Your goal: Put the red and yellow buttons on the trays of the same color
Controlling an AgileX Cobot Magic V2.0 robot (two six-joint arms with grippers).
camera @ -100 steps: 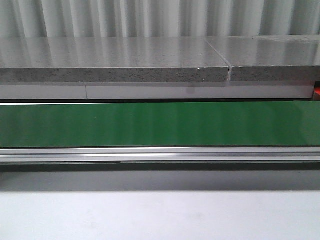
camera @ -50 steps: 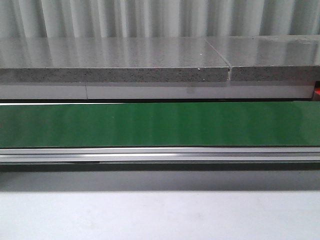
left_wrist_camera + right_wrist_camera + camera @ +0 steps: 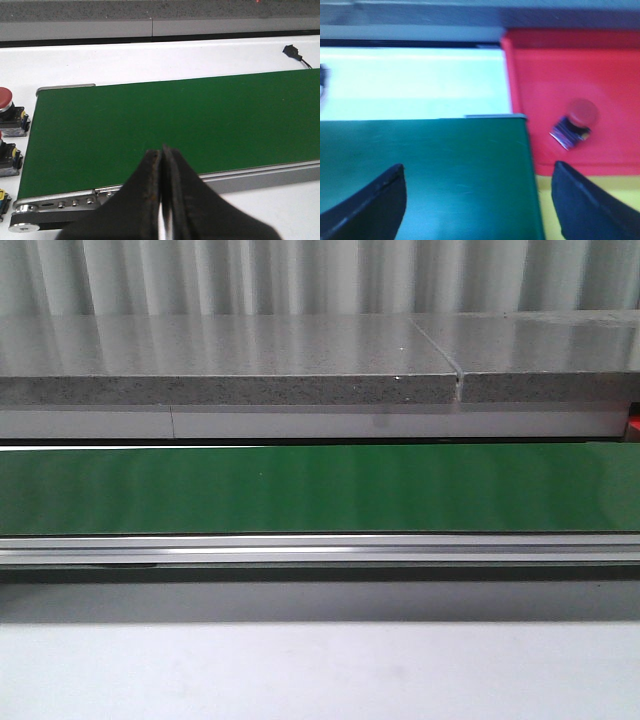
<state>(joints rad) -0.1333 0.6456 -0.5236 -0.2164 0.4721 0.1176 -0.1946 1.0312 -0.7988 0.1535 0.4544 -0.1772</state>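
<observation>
Button (image 3: 574, 125) lies in red tray (image 3: 540, 75); right tool (image 3: 480, 200) wide, empty; left tool (image 3: 162, 200) closed, empty.

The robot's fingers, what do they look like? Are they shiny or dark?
Dark, not shiny. The left gripper has two black fingers that taper to a narrow tip. The right gripper has two plain black fingers, curved and pointed like horns, though that picture is blurry. No cables or markings show on either.
</observation>
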